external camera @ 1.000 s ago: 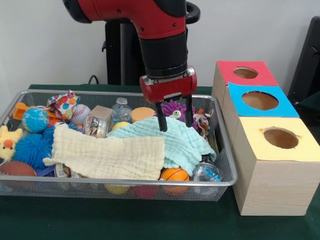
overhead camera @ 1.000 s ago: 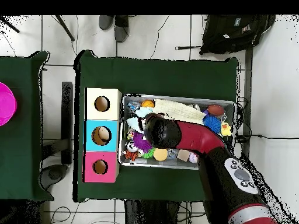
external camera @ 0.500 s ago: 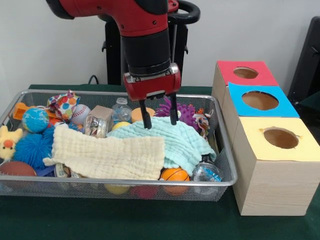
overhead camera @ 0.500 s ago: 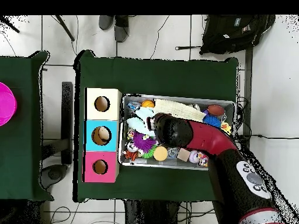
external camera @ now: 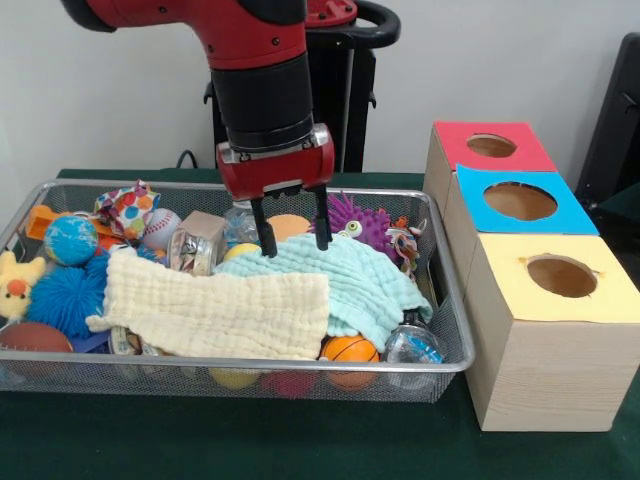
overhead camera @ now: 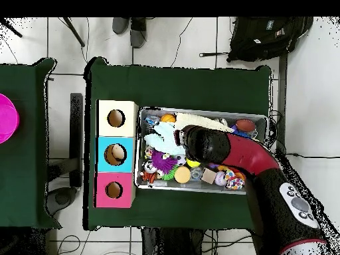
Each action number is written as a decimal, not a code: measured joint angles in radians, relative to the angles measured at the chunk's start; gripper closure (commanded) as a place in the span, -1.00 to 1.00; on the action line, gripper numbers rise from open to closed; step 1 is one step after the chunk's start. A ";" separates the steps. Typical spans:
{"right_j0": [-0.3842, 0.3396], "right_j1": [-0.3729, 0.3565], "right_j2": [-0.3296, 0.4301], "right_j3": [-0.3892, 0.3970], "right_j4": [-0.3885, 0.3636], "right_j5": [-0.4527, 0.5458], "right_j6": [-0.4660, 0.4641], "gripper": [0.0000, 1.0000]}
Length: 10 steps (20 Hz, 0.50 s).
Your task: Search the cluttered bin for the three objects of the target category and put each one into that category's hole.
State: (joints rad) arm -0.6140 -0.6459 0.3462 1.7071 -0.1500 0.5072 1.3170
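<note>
My gripper (external camera: pixel 295 245) hangs open, with nothing between its fingers and its tips just above the far edge of the mint cloth (external camera: pixel 350 285) in the wire bin (external camera: pixel 440 365). A cream cloth (external camera: pixel 215 315) lies over the bin's middle. Around the cloths show a globe ball (external camera: pixel 70 240), a baseball (external camera: pixel 160 228), a small basketball (external camera: pixel 350 350), a football (external camera: pixel 32 338), a blue spiky ball (external camera: pixel 62 297), a purple spiky toy (external camera: pixel 352 220) and a yellow duck (external camera: pixel 14 280). The wooden box has a red hole (external camera: pixel 491 146), blue hole (external camera: pixel 520 201) and yellow hole (external camera: pixel 561 276). In the overhead view the arm (overhead camera: pixel 219 149) hides the gripper.
A clear bottle (external camera: pixel 241 218), a wooden block (external camera: pixel 205 225) and an orange disc (external camera: pixel 287 227) lie at the bin's far side behind the gripper. The box (overhead camera: pixel 116 154) stands against the bin's end. A backpack (overhead camera: pixel 265 36) lies on the floor beyond the table.
The gripper has moved left in the front view along the mint cloth's far edge, from near the purple toy to in front of the orange disc. It stayed open.
</note>
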 measured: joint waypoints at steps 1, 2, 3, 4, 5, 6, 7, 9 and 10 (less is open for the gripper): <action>-0.001 0.000 0.000 -0.005 0.000 0.005 0.000 -1.00; -0.003 0.001 0.000 -0.009 0.000 0.010 0.000 -1.00; -0.006 0.001 0.000 -0.017 0.000 0.018 0.000 -1.00; -0.009 0.002 0.000 -0.024 0.000 0.027 0.000 -1.00; -0.015 0.004 0.000 -0.037 0.000 0.043 0.000 -1.00; -0.018 0.005 0.000 -0.043 0.000 0.049 0.000 -1.00; -0.021 0.008 0.000 -0.053 0.000 0.057 0.000 -1.00; -0.027 0.016 0.000 -0.073 0.000 0.073 0.000 -1.00; -0.029 0.019 0.000 -0.081 -0.001 0.079 0.000 -1.00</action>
State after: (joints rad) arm -0.6426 -0.6264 0.3460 1.6258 -0.1507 0.5867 1.3170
